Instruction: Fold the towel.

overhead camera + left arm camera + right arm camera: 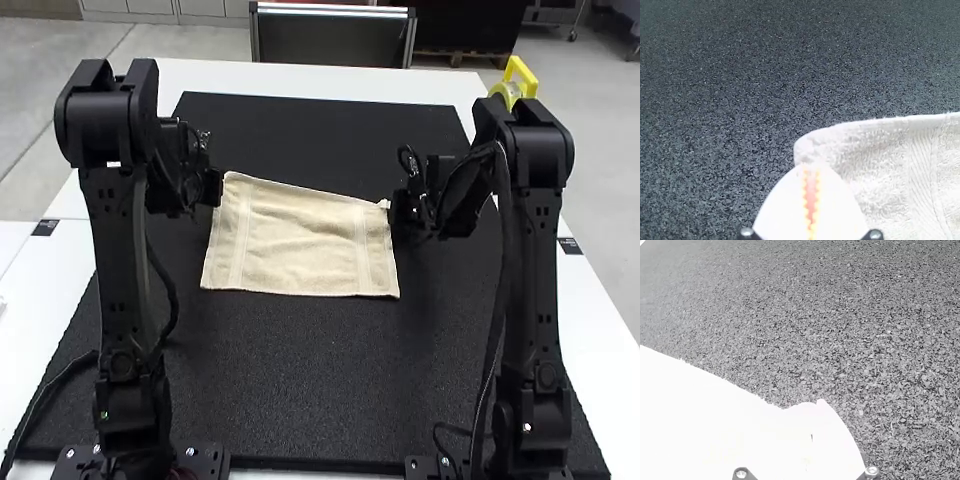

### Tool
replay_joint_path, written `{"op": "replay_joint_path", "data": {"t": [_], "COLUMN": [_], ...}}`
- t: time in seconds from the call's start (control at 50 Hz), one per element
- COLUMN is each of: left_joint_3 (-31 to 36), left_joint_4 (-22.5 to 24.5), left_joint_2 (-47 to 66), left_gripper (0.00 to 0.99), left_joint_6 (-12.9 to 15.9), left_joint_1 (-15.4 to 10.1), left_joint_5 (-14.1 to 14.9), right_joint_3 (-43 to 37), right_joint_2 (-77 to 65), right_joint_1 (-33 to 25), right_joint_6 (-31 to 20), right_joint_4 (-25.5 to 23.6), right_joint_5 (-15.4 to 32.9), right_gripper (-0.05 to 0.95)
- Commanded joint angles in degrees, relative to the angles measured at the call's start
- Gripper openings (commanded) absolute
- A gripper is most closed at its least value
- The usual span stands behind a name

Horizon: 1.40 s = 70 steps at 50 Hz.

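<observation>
The cream towel (300, 240) lies spread out on the dark mat, its far edge slanting and a little raised toward the corners. At its far left corner is my left gripper (217, 190); at its far right corner, where the cloth peaks, is my right gripper (394, 208). The left wrist view has the left gripper (811, 172) shut with the corner of the towel (880, 160) between its fingertips. In the right wrist view the right gripper (814, 422) is shut on a corner of the towel (695, 415), both washed out to white.
The black mat (300, 390) covers much of the white table (320, 82). A yellow object (514, 84) stands at the table's far right, behind the right arm. Cables hang beside both arms.
</observation>
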Motion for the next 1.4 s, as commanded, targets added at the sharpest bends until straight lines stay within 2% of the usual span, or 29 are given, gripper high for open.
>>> {"op": "replay_joint_path", "data": {"t": [0.0, 0.48, 1.38], "left_joint_3": [-0.78, -4.29, -11.67], "left_joint_4": [0.40, 1.46, 0.40], "left_joint_2": [-2.45, -5.61, -15.37], "left_gripper": [0.025, 0.025, 0.025], "left_joint_6": [-0.67, -0.67, -0.84], "left_joint_1": [-0.28, -0.11, 0.33], "left_joint_5": [0.30, 0.83, 2.58], "right_joint_3": [-0.65, -0.91, -8.82], "right_joint_2": [-4.93, -7.74, -16.27], "right_joint_1": [-1.12, -1.12, -3.67], "right_joint_6": [0.55, 1.17, 2.13], "right_joint_4": [0.12, 0.38, 0.03], "right_joint_5": [-0.92, -1.72, -4.79], "right_gripper": [-0.02, -0.02, -0.02]}}
